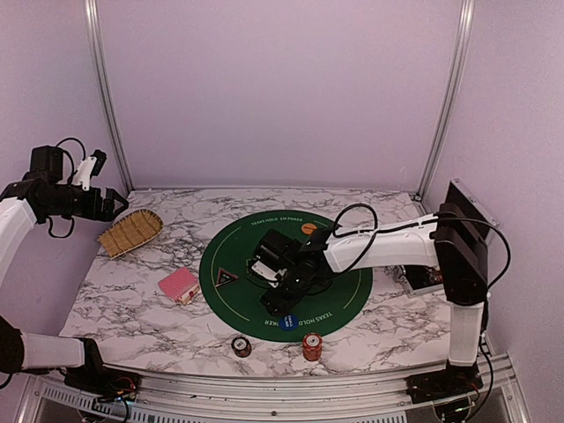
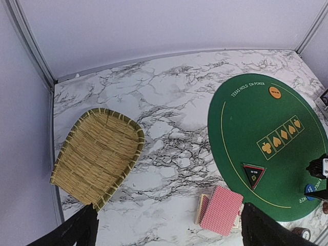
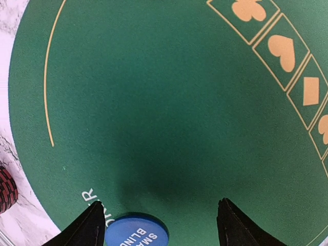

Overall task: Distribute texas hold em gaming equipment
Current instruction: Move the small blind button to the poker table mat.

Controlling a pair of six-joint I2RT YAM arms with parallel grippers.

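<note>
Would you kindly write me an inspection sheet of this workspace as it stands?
Surface: marble table, round green mat.
Job's things: card deck on marble left of mat; triangular marker, orange button, blue button on mat; dark chip stack, red chip stack at near edge.
Clutter: woven basket, far left.
Grippers: left gripper open, raised; right gripper open, low beside blue button.
Cables: black cable loops over right arm.
Surroundings: lilac walls, metal posts.

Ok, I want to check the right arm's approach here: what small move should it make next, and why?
Probably nudge the right gripper sideways until the blue button sits centred between its fingers, before lowering. The gripper is open and empty above the green mat, and the button lies flat, off-centre, close to one finger.
</note>
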